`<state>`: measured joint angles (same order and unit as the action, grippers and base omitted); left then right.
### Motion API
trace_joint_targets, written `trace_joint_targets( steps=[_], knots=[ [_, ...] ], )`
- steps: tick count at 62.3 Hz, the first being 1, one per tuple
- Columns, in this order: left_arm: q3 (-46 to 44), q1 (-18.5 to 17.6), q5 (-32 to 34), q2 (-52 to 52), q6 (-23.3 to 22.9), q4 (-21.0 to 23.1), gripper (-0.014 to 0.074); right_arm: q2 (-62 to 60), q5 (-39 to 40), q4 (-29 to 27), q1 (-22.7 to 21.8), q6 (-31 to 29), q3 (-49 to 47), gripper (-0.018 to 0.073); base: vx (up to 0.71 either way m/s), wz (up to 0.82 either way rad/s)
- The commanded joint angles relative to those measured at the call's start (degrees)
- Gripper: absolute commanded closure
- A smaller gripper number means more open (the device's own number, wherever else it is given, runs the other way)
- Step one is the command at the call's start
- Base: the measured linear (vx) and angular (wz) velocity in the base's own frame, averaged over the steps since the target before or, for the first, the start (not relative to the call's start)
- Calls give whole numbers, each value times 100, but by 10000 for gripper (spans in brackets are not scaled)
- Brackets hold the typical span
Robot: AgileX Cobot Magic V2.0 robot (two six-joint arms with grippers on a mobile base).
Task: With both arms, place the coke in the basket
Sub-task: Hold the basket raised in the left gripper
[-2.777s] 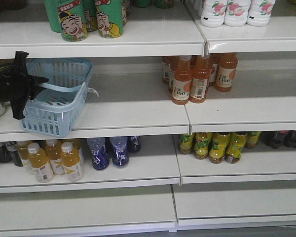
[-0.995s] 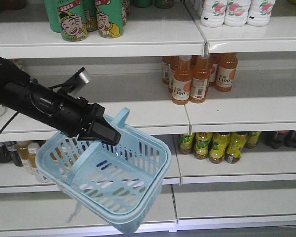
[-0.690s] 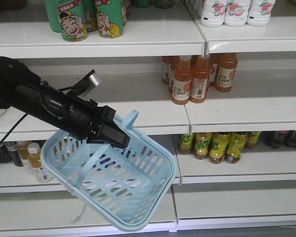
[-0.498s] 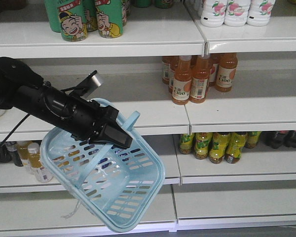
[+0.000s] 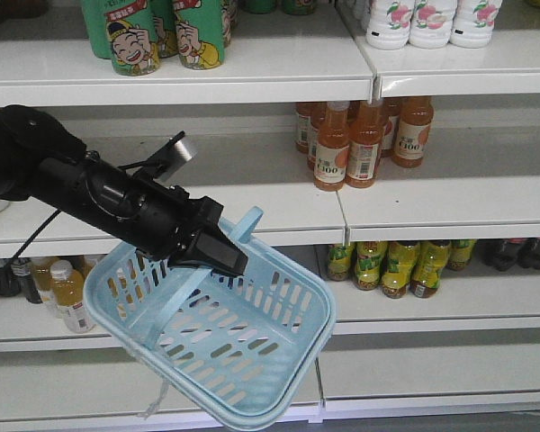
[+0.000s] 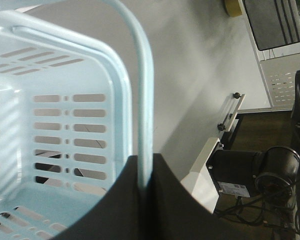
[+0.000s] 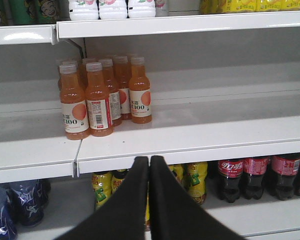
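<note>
My left gripper (image 5: 237, 262) is shut on one swing handle (image 6: 144, 95) of the pale blue basket (image 5: 243, 353). The basket hangs tilted and empty in front of the lower shelves. In the left wrist view the handle runs straight into the closed black jaws of the left gripper (image 6: 146, 160), with the slotted basket wall (image 6: 65, 115) to the left. Coke bottles (image 7: 231, 176) with red labels stand in a row on the lower right shelf, also seen dark at the far right (image 5: 520, 252). My right gripper (image 7: 149, 159) is shut and empty, left of the coke, and does not show in the front view.
Orange juice bottles (image 5: 346, 148) (image 7: 97, 97) stand on the middle shelf. Yellow-labelled bottles (image 5: 396, 267) sit below them, left of the coke. Green cans (image 5: 162, 36) and white bottles (image 5: 432, 22) fill the top shelf. Pale orange drinks (image 5: 67, 295) stand lower left, behind the basket.
The basket, earlier on the middle shelf at left, now hangs off it from my left gripper. Over the last second the gripper moved slightly right and the basket swung.
</note>
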<state>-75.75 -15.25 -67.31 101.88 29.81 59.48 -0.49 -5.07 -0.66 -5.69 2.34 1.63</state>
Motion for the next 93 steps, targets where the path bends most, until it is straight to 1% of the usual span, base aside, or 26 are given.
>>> trace_joint_targets(
  steps=[1,93],
  knots=[
    [-186,-34,-137,-307,-5,483,603,-84,422,16,-41,-39,110,569,0,0],
    [-186,-34,-137,-307,-5,483,603,-84,415,16,-41,-39,110,569,0,-1]
  ],
)
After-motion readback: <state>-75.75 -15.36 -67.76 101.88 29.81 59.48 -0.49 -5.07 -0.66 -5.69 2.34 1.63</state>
